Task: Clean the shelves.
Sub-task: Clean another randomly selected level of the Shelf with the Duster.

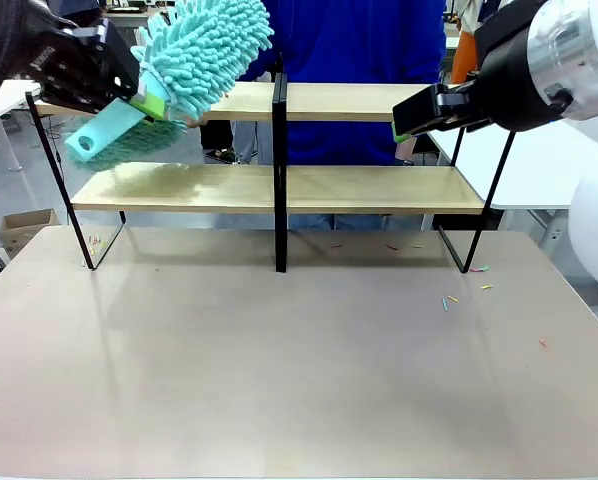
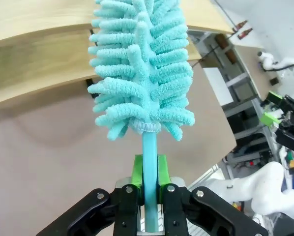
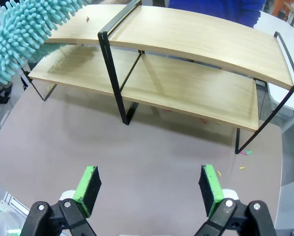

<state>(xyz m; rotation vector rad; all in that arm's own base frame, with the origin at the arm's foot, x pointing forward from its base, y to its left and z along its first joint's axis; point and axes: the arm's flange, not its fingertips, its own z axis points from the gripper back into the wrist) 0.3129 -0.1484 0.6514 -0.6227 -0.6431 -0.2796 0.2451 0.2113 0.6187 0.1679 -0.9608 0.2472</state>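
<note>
The shelves [image 1: 359,187] are a two-tier rack of light-wood boards in a thin black frame, standing at the far side of the table. My left gripper [image 1: 145,100] is shut on the handle of a teal fluffy duster [image 1: 205,48], which is raised over the left end of the top board. In the left wrist view the duster [image 2: 142,69] stands straight up from my left gripper [image 2: 148,178], with the shelves [image 2: 34,59] behind it. My right gripper [image 1: 411,116] hovers by the right end of the top board. In the right wrist view it [image 3: 149,184] is open and empty, looking down on the shelves [image 3: 196,39] and the duster [image 3: 16,37].
The beige tabletop [image 1: 279,370] spreads in front of the rack, with small coloured scraps [image 1: 449,299] near the right leg. A person in blue [image 1: 359,40] stands behind the shelves. A cardboard box [image 1: 24,228] lies on the floor at the left.
</note>
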